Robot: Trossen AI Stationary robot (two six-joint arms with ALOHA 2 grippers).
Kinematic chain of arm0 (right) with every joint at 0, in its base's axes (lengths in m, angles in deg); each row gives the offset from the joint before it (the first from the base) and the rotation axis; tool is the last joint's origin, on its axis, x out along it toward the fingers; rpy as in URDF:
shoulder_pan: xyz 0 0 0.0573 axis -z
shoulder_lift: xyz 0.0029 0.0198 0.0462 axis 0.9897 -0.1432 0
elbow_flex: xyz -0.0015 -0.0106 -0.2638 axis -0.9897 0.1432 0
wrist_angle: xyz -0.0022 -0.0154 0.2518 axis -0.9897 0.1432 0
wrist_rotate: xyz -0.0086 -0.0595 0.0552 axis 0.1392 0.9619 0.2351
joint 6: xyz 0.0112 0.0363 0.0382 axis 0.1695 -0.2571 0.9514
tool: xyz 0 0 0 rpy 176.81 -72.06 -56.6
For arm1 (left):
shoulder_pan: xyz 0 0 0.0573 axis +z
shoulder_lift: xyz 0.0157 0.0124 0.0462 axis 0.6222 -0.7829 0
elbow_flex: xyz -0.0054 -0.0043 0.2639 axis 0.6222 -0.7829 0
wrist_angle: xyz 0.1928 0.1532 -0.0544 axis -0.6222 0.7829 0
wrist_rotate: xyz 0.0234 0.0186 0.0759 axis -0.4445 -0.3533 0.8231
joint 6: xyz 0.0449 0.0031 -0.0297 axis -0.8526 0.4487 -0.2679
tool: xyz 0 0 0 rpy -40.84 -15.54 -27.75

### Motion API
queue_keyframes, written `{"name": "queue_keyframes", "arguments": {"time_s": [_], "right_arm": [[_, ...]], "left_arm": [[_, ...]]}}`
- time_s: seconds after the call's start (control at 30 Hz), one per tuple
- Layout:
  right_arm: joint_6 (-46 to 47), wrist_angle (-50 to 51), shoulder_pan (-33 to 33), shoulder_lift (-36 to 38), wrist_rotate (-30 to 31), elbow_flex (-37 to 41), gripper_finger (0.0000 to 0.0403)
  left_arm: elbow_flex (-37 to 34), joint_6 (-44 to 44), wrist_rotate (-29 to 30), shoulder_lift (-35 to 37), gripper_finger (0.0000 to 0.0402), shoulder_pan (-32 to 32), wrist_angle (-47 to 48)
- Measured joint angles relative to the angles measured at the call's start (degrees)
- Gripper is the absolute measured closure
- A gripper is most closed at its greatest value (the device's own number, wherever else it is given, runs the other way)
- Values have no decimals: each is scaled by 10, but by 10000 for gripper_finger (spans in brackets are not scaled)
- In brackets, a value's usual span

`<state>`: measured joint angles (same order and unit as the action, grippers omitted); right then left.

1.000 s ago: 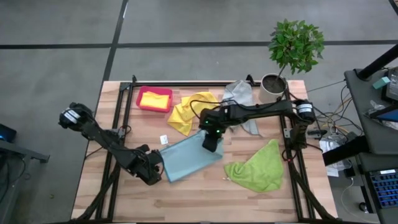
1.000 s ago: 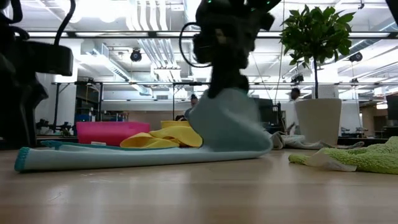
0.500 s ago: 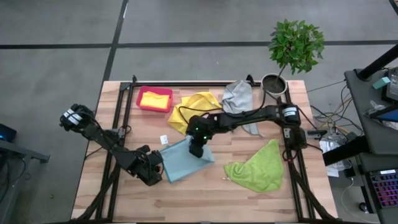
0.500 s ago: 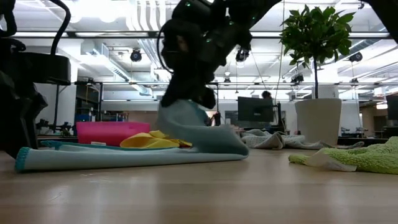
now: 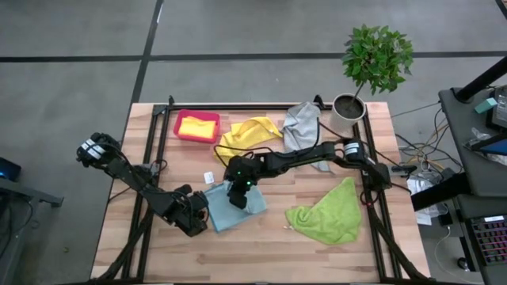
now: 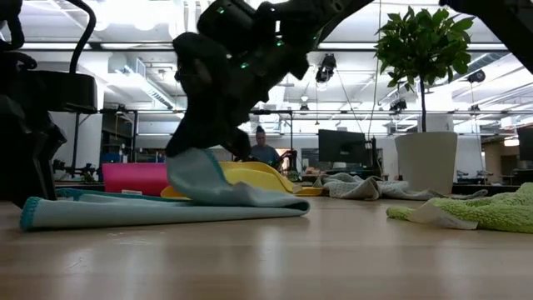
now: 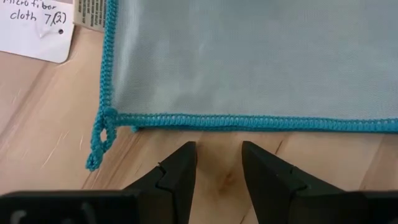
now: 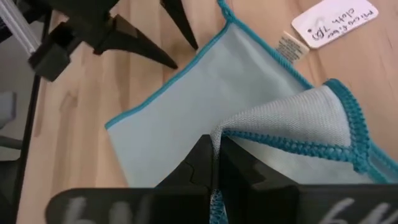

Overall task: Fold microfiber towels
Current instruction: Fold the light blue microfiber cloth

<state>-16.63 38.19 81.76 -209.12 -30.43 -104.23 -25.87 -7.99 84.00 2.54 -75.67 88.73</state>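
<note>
Right end effector [image 5: 236, 198] is pinched tight on one edge of the light blue towel [image 5: 226, 212], holding that edge up over the rest of the cloth, which lies flat on the surface [image 5: 261, 249]. In the low view the lifted edge curls over the flat layer, so this looks like a fold halfway through: doubled over, not yet laid down or squared up.

Left end effector [image 7: 217, 163] sits low at the left edge of the same towel, toward its far left corner, its fingers apart and holding nothing, tips just short of the stitched blue hem. A small white tag [image 7: 37, 28] lies on the wood just beside that corner.

Now the tally. In the red bin [image 5: 178, 131] at the far left there's a yellow towel [image 5: 198, 127] lying flat; whether it is neatly folded I can't tell from here. A second yellow towel [image 5: 242, 138] lies rumpled in the far middle, near the bin. The grey towel [image 5: 303, 123] is bunched beside the potted plant [image 5: 372, 67] at the far right. The green towel [image 5: 329, 214] sprawls crumpled at the near right.

My read: one towel possibly done, one in hand, three untouched. Plenty left on this task.
</note>
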Motion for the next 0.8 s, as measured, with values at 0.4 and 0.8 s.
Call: {"name": "queue_keyframes", "arguments": {"time_s": [0.4, 0.8], "right_arm": [[-11, -31, -5, -34, 1, -36, 311], [-113, 15, -5, -9, 2, -37, 224]], "left_arm": [[0, 0, 1, 0, 286, 0, -1], [3, 0, 0, 0, 286, 1, -1]]}}
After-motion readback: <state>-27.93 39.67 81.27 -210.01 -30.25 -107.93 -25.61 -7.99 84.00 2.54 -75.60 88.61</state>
